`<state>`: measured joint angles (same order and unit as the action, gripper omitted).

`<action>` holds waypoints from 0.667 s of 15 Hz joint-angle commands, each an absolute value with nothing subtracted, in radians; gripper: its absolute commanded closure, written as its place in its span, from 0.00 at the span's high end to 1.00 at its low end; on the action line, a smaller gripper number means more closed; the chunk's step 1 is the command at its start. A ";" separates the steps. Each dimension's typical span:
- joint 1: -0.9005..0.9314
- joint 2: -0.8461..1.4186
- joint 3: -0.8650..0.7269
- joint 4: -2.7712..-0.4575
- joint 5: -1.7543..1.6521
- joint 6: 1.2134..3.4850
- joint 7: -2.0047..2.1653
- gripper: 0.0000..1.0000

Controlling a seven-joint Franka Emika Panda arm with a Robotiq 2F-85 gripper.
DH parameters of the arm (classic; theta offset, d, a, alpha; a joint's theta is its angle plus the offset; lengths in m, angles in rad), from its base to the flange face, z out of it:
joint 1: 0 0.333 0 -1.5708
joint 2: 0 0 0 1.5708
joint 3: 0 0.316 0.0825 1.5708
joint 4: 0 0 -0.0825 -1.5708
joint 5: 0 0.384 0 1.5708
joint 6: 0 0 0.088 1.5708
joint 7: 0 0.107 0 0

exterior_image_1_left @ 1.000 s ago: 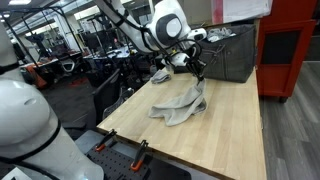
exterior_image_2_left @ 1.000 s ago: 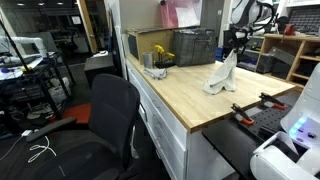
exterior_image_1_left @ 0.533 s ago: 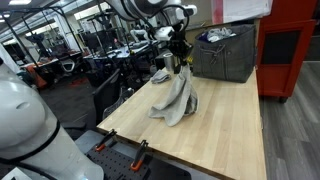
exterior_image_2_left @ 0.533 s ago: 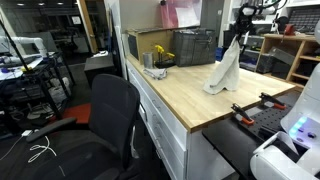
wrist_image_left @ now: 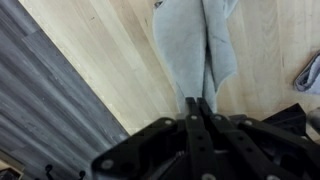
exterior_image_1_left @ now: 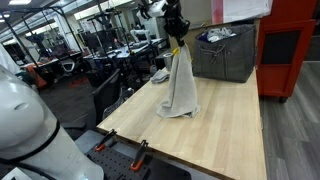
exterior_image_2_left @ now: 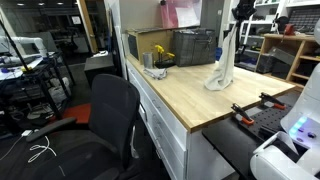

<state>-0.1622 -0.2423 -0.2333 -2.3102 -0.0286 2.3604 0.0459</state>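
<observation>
A grey cloth (exterior_image_1_left: 181,85) hangs from my gripper (exterior_image_1_left: 176,42), its lower end still resting on the wooden table (exterior_image_1_left: 220,130). In an exterior view the same cloth (exterior_image_2_left: 226,68) drapes down below the gripper (exterior_image_2_left: 232,32). The wrist view looks straight down: the gripper (wrist_image_left: 198,103) is shut on the top of the cloth (wrist_image_left: 190,45), which falls away in folds toward the tabletop (wrist_image_left: 90,50).
A dark mesh bin (exterior_image_1_left: 224,52) with items stands at the back of the table, and a small grey object (exterior_image_1_left: 160,74) lies near it. A bin (exterior_image_2_left: 195,46) and a yellow item (exterior_image_2_left: 161,55) show in an exterior view. An office chair (exterior_image_2_left: 110,115) stands beside the table. Clamps (exterior_image_1_left: 140,148) sit on the near edge.
The gripper has risen with the cloth, pulling it from a crumpled heap into a tall hanging drape. It stays shut throughout.
</observation>
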 commanded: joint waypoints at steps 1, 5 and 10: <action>-0.184 -0.254 -0.206 -2.276 -0.031 2.337 0.082 0.01; -0.212 -0.227 -0.174 -2.280 -0.096 2.385 0.206 0.01; -0.261 -0.202 -0.156 -2.304 -0.209 2.386 0.392 0.01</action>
